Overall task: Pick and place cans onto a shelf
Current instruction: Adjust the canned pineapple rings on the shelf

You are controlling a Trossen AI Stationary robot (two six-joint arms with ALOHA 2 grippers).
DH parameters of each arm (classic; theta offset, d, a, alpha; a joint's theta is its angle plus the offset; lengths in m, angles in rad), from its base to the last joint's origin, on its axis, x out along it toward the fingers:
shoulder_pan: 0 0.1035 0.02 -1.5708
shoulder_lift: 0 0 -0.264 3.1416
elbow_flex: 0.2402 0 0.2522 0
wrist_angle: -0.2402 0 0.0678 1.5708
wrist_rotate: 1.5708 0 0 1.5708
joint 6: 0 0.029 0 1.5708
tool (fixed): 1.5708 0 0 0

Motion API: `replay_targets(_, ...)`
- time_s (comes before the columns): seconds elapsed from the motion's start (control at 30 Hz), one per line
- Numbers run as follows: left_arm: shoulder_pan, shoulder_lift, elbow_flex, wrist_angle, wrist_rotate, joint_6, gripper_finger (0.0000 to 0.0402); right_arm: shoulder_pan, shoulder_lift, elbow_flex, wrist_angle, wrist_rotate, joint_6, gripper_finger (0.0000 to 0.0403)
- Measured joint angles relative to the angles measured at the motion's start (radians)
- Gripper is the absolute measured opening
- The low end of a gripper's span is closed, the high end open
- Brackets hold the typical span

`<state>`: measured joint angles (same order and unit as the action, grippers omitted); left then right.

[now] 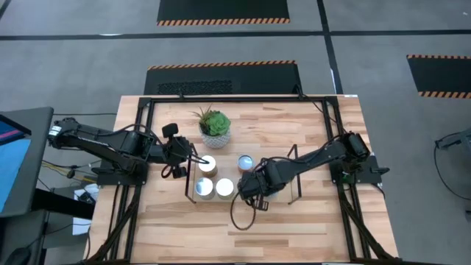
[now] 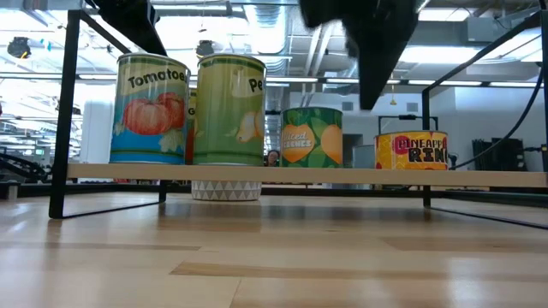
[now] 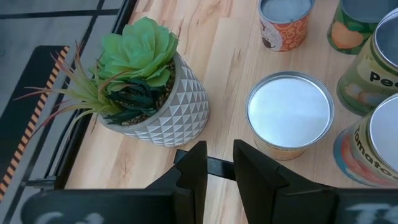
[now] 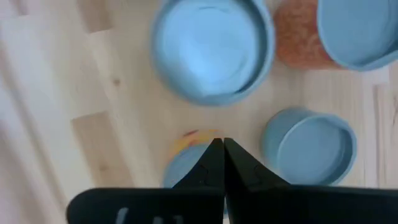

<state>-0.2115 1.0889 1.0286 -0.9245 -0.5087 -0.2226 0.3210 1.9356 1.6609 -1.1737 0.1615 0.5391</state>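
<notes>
The shelf [image 2: 342, 176] is a light-wood board on black wire uprights. Several cans stand on it: a tomato can [image 2: 150, 107], a green can [image 2: 229, 107], a peach can [image 2: 312, 137] and a low pineapple can [image 2: 411, 150]. In the high view I see can tops [image 1: 207, 163] [image 1: 204, 188] [image 1: 224, 188] [image 1: 245, 162]. My left gripper [image 3: 221, 171] is narrowly open and empty, beside the white-topped can [image 3: 289, 112]. My right gripper [image 4: 222, 155] is shut and empty, above the cans; in the low view [image 2: 377, 60] it is clear of them.
A green succulent in a white patterned pot [image 1: 214, 125] stands on the table behind the shelf, close to my left gripper; it also shows in the left wrist view [image 3: 143, 87]. The black table frame [image 1: 147, 99] runs around the table. Bare wood [image 1: 243, 235] lies toward the near edge.
</notes>
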Motion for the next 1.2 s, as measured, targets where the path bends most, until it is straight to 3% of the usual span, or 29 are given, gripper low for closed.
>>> replay_targets(0.27,0.000,0.000,0.000,0.000,-0.002,-0.001,0.0068,0.099,-0.001,0.045,-0.092,0.022,0.150,0.0014)
replay_targets(0.67,0.000,0.000,0.000,0.000,-0.002,-0.014,0.0068,0.199,-0.001,-0.080,0.073,0.012,0.324,0.0014)
replay_targets(1.2,0.000,0.000,0.000,0.005,-0.008,-0.014,0.0068,0.166,0.000,-0.147,0.108,-0.007,0.294,0.0014)
